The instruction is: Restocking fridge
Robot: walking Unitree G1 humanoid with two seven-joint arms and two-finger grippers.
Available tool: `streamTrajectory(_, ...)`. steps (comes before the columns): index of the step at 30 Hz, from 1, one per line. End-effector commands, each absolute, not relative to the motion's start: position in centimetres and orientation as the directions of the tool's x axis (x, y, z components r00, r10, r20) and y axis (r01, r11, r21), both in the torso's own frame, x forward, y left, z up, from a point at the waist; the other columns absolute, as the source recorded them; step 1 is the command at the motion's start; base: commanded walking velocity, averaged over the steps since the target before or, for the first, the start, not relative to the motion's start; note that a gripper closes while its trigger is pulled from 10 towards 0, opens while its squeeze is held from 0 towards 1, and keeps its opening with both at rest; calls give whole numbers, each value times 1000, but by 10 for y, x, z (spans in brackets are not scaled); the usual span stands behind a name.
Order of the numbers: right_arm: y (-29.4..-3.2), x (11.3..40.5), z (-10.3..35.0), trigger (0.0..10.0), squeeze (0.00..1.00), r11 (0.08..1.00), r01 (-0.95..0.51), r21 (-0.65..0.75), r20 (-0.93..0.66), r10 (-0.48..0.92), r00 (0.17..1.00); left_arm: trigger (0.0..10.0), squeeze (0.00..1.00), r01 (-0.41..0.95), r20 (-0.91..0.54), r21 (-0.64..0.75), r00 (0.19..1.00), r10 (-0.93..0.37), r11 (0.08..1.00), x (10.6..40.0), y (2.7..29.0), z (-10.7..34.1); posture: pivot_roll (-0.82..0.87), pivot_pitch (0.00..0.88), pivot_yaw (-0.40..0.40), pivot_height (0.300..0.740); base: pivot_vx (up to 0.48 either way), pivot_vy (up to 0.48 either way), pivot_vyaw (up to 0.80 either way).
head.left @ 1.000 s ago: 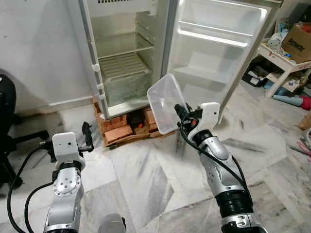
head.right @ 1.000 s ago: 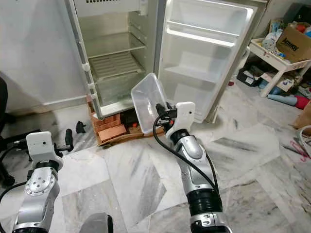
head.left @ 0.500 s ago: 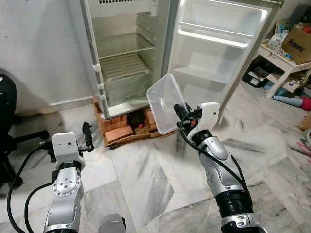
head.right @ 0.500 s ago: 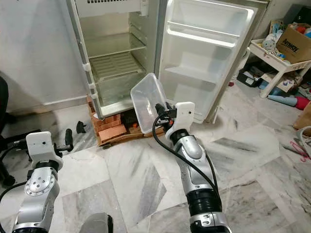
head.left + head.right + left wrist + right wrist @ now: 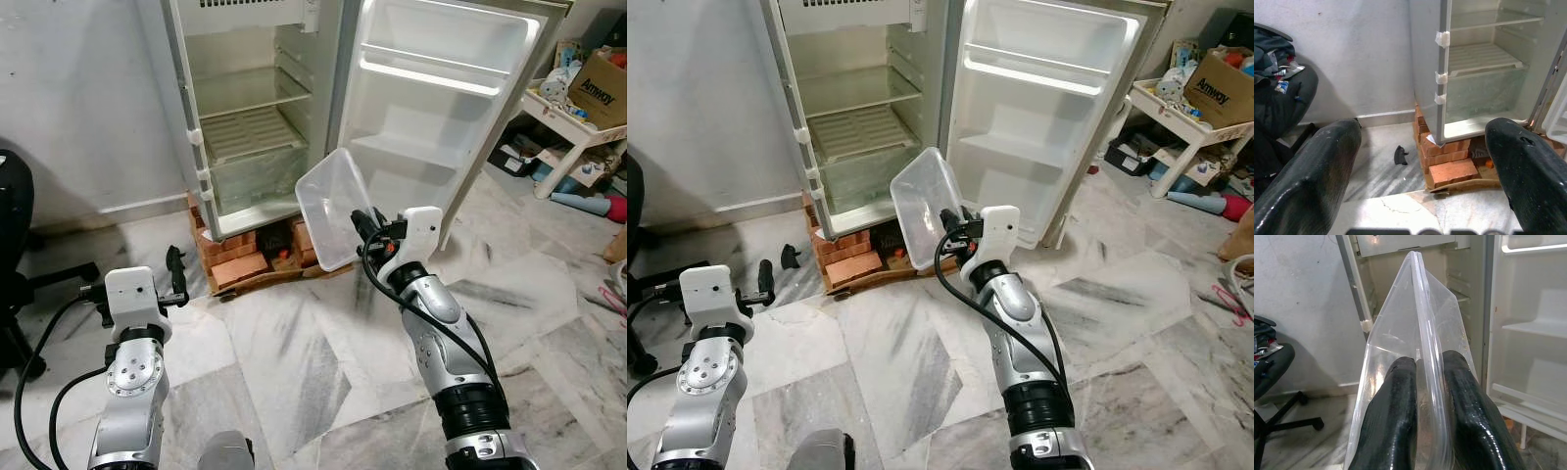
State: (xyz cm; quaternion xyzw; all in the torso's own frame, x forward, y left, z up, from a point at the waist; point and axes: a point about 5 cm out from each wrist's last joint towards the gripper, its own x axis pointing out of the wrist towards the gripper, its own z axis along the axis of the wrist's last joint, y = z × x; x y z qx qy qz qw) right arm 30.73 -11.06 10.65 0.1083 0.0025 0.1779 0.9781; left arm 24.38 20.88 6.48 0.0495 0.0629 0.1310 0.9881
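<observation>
An empty fridge (image 5: 250,108) stands open ahead, its door (image 5: 441,88) swung to the right and its shelves bare. My right gripper (image 5: 363,227) is shut on the rim of a clear plastic container (image 5: 333,206), held tilted in the air in front of the fridge's lower part. In the right wrist view both fingers (image 5: 1396,416) pinch the container (image 5: 1415,333) wall. My left gripper (image 5: 176,272) is raised at the lower left, open and empty; its fingers (image 5: 1312,166) stand wide apart in the left wrist view.
The fridge rests on red bricks (image 5: 240,257) over a marble floor. A black office chair (image 5: 15,235) is at the far left. A white rack (image 5: 573,122) with a cardboard box (image 5: 602,86) and clutter stands at the right. A small black object (image 5: 1399,155) lies on the floor.
</observation>
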Motion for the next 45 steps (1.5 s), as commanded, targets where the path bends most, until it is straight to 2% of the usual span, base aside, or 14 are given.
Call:
streamTrajectory(1, -114, 309, 109, 10000, 0, 919, -339, 202, 37, 339, 940, 10000, 0, -259, -105, 118, 957, 271, 959, 245, 209, 67, 61, 0, -78, 740, 0, 0, 0)
streamTrajectory(12, -114, 309, 109, 10000, 0, 919, -339, 202, 37, 339, 940, 10000, 0, -259, -105, 118, 957, 271, 959, 245, 209, 67, 61, 0, -78, 740, 0, 0, 0)
streamTrajectory(16, -120, 313, 116, 10000, 0, 919, -317, 233, 86, 305, 948, 10000, 0, -166, -103, 82, 979, 174, 983, 249, 199, 70, 36, 2, -64, 740, 0, 0, 0)
streamTrajectory(25, -117, 310, 117, 10000, 0, 914, -342, 218, 102, 327, 940, 10000, 0, -157, -108, 74, 980, 164, 985, 246, 197, 69, 33, 4, -65, 740, 0, 0, 0)
streamTrajectory(39, -114, 312, 121, 10000, 0, 902, -374, 214, 125, 354, 927, 10000, 0, -135, -97, 48, 986, 139, 990, 248, 193, 72, 34, 11, -67, 740, 0, 0, 632)
streamTrajectory(45, -114, 313, 122, 10000, 0, 901, -375, 220, 127, 355, 926, 10000, 0, -134, -95, 49, 986, 138, 990, 248, 193, 72, 35, 13, -67, 740, 301, 0, 575)
